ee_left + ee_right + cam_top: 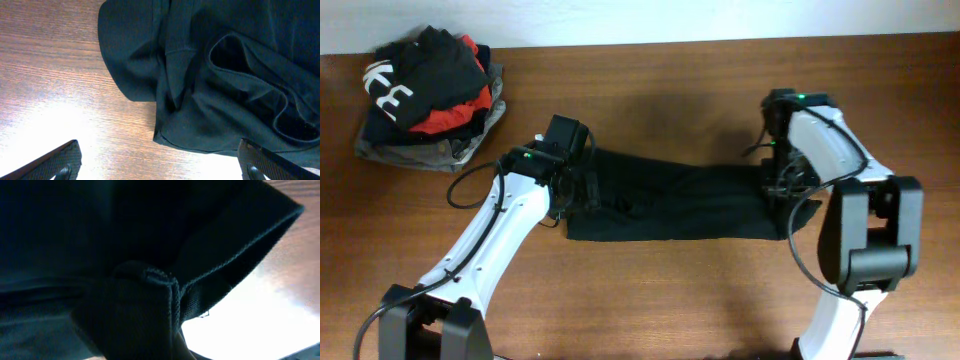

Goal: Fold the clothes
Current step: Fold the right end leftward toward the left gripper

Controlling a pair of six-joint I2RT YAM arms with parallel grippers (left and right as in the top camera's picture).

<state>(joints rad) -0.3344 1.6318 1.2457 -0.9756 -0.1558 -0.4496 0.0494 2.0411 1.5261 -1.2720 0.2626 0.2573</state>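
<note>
The black top [670, 205] lies folded into a long narrow band across the middle of the table. My left gripper [582, 185] is at its left end. In the left wrist view its jaws [160, 167] are open over bare wood, with the top's rumpled edge [215, 75] just ahead of them and the right finger at the cloth's edge. My right gripper [782, 185] is at the band's right end. In the right wrist view the black fabric [125, 255] fills the frame and a bunched fold runs down into the jaws [165, 340], which are hidden by it.
A pile of folded garments [425, 95], red, black with big white letters and grey, sits at the table's back left corner. Brown wooden table [670, 290] shows in front of the top. The right arm's base [747, 359] stands at the table's front edge, in front of the top's right end.
</note>
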